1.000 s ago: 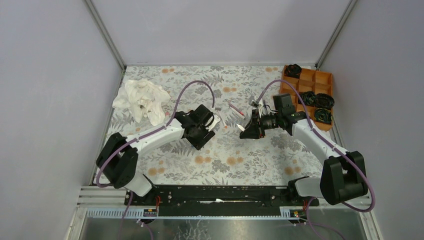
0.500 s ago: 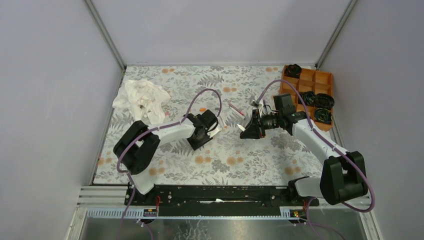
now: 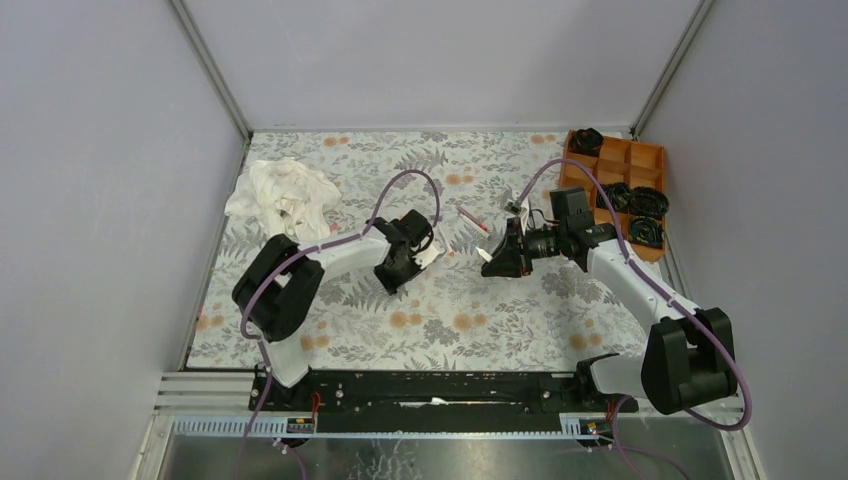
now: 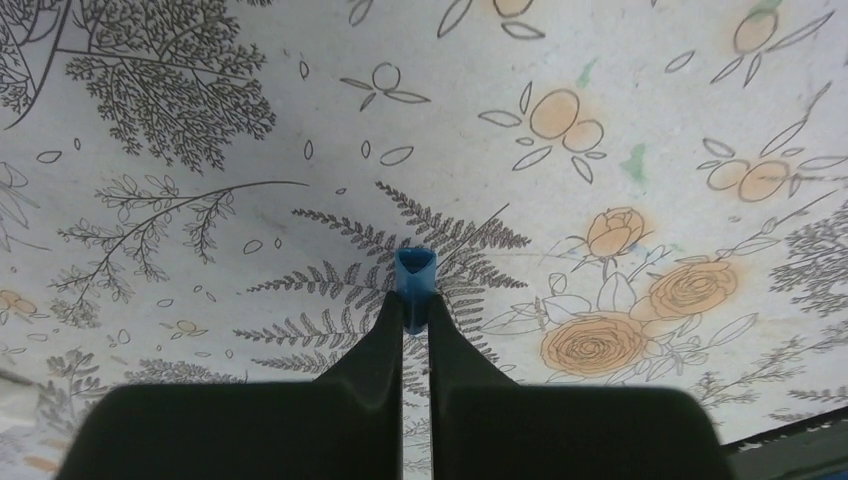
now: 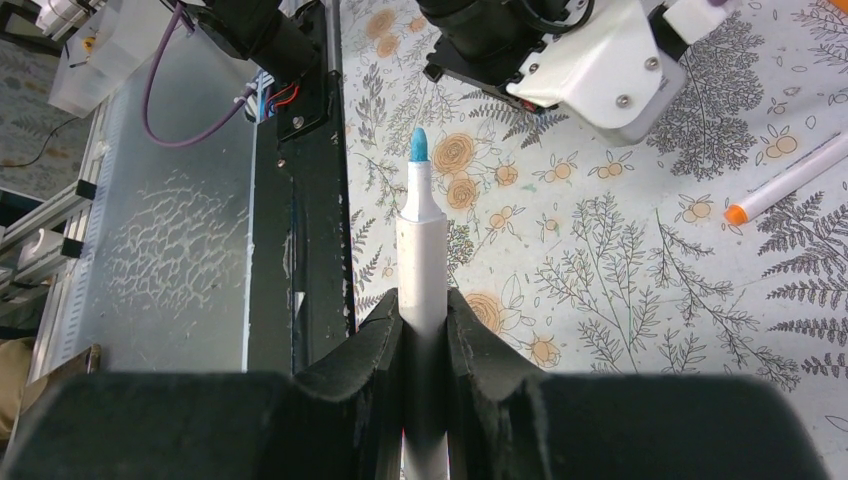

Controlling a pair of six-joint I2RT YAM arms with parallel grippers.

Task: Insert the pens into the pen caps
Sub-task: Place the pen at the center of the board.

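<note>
Pinched at the very tips of the left gripper (image 4: 415, 300), jaws almost together: a stubby blue pen cap (image 4: 415, 272), poking out toward 12 o'clock in the left wrist view, floral tablecloth (image 4: 620, 120) behind it

Clamped in the right gripper (image 5: 425, 305), jaws narrowed onto the barrel: a white pen (image 5: 422, 250), blue tip bare, aimed at 12 o'clock in its own view

From above, facing each other near the table's centre with a gap between, the left at 9 o'clock of the right

Lying loose at 12 o'clock of that gap, a pinkish-red pen (image 3: 473, 220); at 2 o'clock in the right wrist view, an orange-ended pen (image 5: 790, 180)

At 10 o'clock, a crumpled white cloth (image 3: 283, 200); at 2 o'clock, an orange tray (image 3: 645, 150) holding black coils (image 3: 632, 196)
</note>
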